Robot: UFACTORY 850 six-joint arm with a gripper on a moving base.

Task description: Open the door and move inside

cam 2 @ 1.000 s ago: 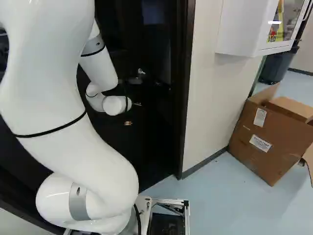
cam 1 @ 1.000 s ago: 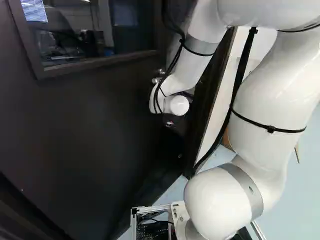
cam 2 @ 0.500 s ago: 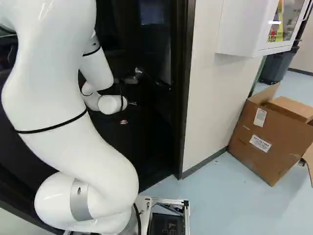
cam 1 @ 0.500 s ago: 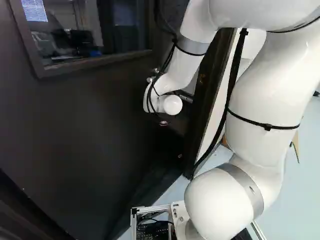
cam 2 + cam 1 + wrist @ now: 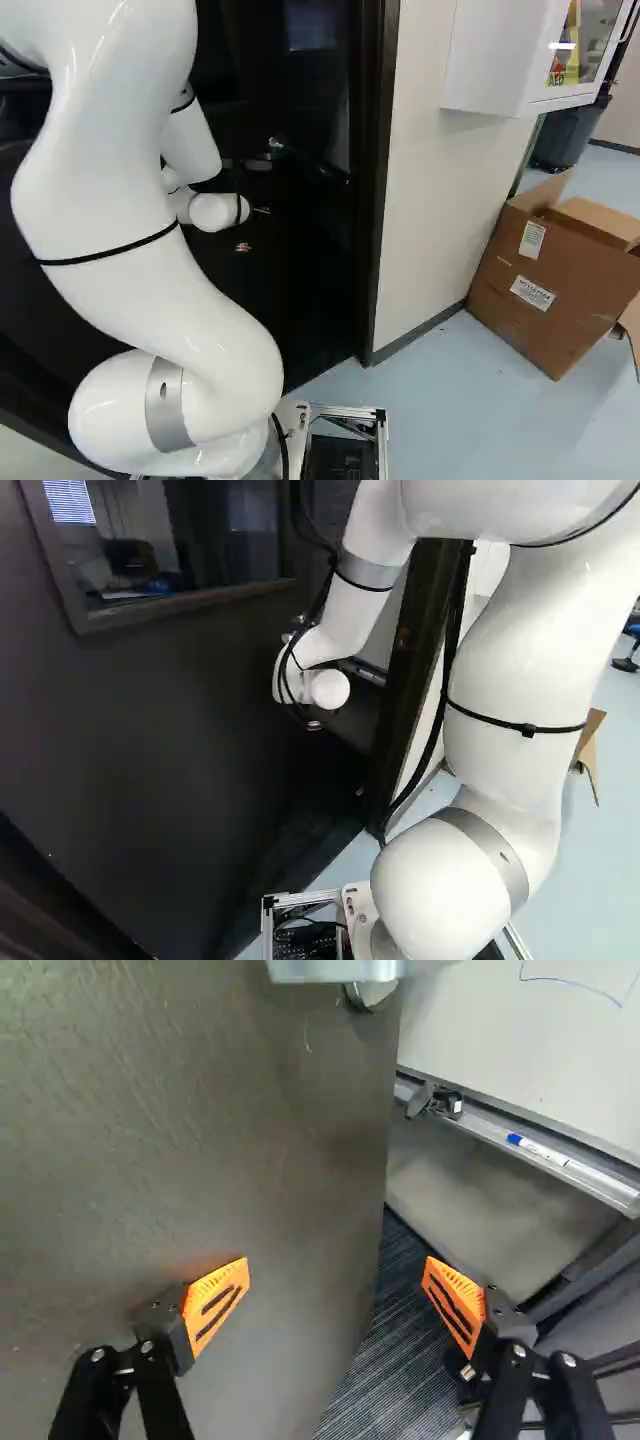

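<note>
The dark door [image 5: 170,730] with its window stands ajar, a gap showing between its free edge and the door frame [image 5: 400,670]. My gripper [image 5: 314,723] is by that edge in the left base view, mostly hidden by the wrist. In the wrist view the gripper [image 5: 335,1280] is wide open. One orange pad [image 5: 218,1300] lies over the door face [image 5: 180,1140]; the other is past the door's edge, above dark carpet. Whether a pad touches the door, I cannot tell. Silver door hardware [image 5: 335,970] sits ahead of the fingers.
Through the gap are a whiteboard [image 5: 520,1040], its tray with a marker [image 5: 537,1148], and striped carpet [image 5: 400,1360]. Right of the doorway come a pale wall [image 5: 450,200], a white wall cabinet [image 5: 520,55] and an open cardboard box [image 5: 550,280] on the floor.
The arm has swung leftward in the left base view. The door has turned further from its frame, widening the gap. The base has not moved.
</note>
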